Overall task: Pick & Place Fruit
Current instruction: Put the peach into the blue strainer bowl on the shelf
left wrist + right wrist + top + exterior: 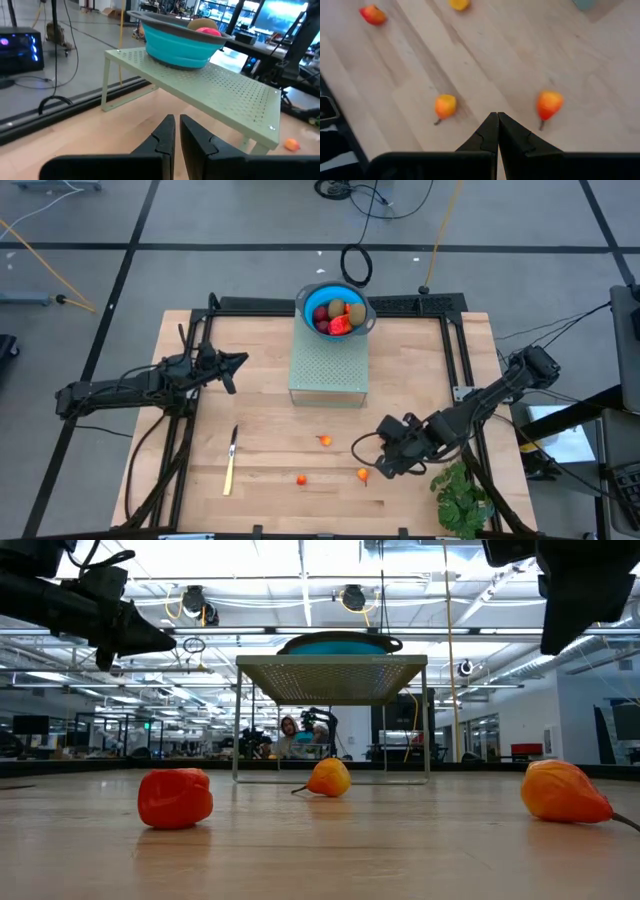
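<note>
Orange fruit pieces are seen loose on the wooden counter (pixel 270 430): one (pixel 324 441) near the middle, one (pixel 301 479) nearer the front edge and one (pixel 362 474) just beside the right claw (pixel 383 465), whose fingers are pressed together on nothing in its wrist view. More fruit (pixel 336 316) is heaped in a blue bowl (pixel 309 297) on a pale green perforated stand (pixel 328 370), though only the top pieces can be made out and the rest is hidden by the rim. The left claw (pixel 238 362) is held above the counter's left side with its fingers nearly closed and empty, and a yellow-handled knife (pixel 230 462) lies apart from the fruit.
</note>
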